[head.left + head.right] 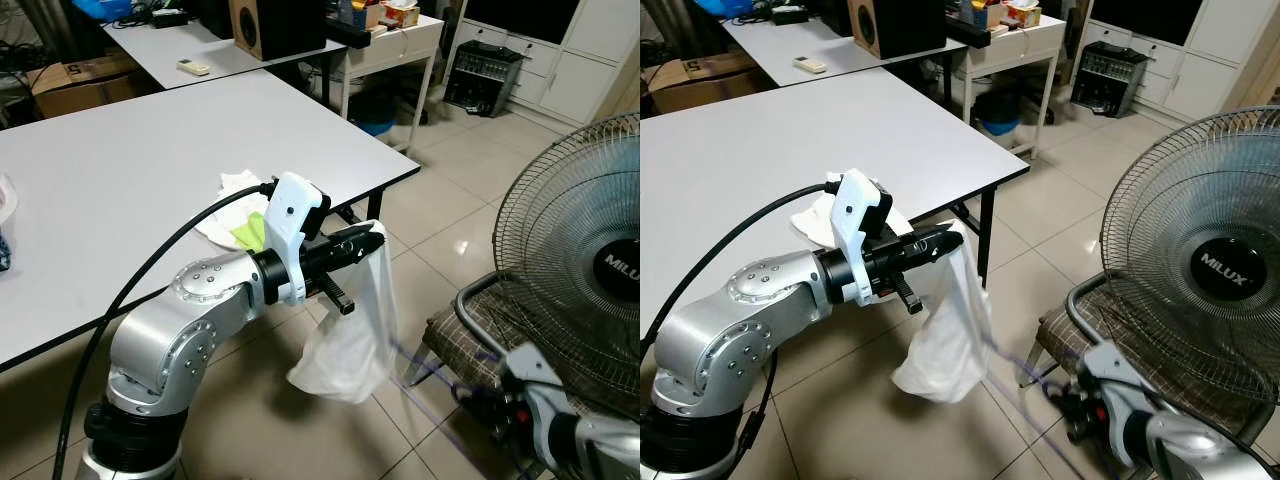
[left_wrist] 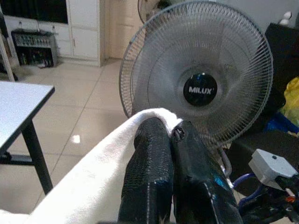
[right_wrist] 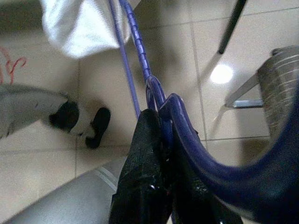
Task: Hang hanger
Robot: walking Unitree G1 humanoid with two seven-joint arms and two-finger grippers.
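In the right hand (image 3: 161,186), clamped, a blue-purple hanger (image 3: 140,60); left hand (image 2: 170,140) pinches white cloth (image 1: 350,340).

Head stereo pair: looks forward and down from above, over the left gripper (image 1: 365,240) out front, the table (image 1: 120,170) behind it and the fan (image 1: 1210,270) beyond its tips. Left wrist view: close along that gripper's fingers, facing the fan, a table corner to one side. Right wrist view: close along the right gripper (image 3: 161,140), facing down at floor tiles (image 3: 42,163).
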